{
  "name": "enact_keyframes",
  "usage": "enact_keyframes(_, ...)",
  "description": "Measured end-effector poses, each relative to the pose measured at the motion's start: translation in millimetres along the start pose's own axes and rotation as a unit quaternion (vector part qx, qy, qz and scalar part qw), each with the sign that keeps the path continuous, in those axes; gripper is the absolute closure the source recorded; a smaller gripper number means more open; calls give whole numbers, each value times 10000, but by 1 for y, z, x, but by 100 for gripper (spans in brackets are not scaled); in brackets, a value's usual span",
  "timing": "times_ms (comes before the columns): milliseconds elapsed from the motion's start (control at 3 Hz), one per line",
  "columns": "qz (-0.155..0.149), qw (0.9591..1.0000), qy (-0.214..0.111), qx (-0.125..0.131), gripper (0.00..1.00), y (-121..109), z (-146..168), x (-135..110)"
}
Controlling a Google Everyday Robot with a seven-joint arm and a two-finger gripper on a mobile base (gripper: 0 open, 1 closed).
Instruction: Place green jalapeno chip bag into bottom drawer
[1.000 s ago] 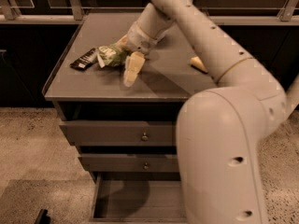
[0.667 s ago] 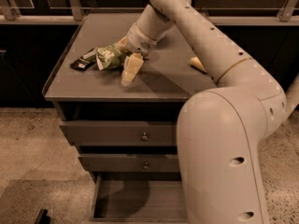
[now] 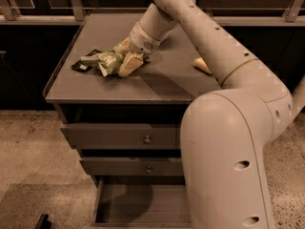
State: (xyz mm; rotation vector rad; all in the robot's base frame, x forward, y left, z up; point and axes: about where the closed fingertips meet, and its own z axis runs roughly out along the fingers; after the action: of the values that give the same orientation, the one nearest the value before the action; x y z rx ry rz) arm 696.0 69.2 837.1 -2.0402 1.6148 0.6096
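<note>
The green jalapeno chip bag (image 3: 107, 61) lies crinkled on the cabinet top (image 3: 157, 85), left of centre. My gripper (image 3: 126, 56) reaches down from the upper right and is at the bag's right end. Its tan fingers (image 3: 131, 64) are closing on the bag, one on each side. The bag still rests on the top. The bottom drawer (image 3: 143, 205) is pulled out at the foot of the cabinet, and its flat floor is bare. My arm hides the drawer's right part.
A flat black bar (image 3: 83, 65) lies just left of the bag. A small yellow piece (image 3: 202, 66) lies on the right of the top. Two closed drawers with round knobs (image 3: 147, 139) sit above the open one. A railing runs behind.
The gripper has moved slightly left and down onto the bag. Its near finger has drawn in from beside the bag to against it.
</note>
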Motion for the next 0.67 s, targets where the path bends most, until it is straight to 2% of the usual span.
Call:
enact_keyframes(333,0,10000,0,0,88,0,0,0)
enact_keyframes(667,0,10000,0,0,100,0,0,0)
